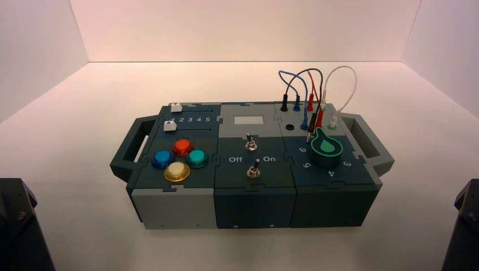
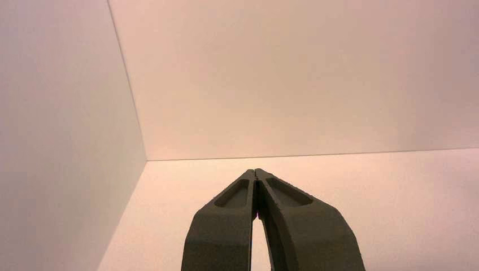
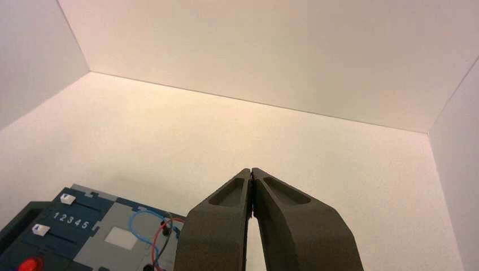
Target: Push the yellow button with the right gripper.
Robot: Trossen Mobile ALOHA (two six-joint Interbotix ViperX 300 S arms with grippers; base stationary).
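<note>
A: Step? R black wedge-fingered gripper (image 3: 252, 172)?
B: Pre-approach, right of box; fingertips together, nothing held. Round amber-yellow dome button (image 1: 177, 171): box's near-left. Next: traverse left, align above, press.

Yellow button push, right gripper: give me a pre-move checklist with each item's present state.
1. Yellow button visible and uncovered in the high view: ok.
2. Right gripper shut, fingertips together, nothing held: ok.
3. Right gripper over the button: not ok; its arm is at the right edge of the high view, while the button is on the box's left section.
4. Left gripper out of the way: ok; shut, its arm parked at the left edge.
5. Path clear of the wires: cannot tell; they rise from the box's far right part, and the route is not shown.
</note>
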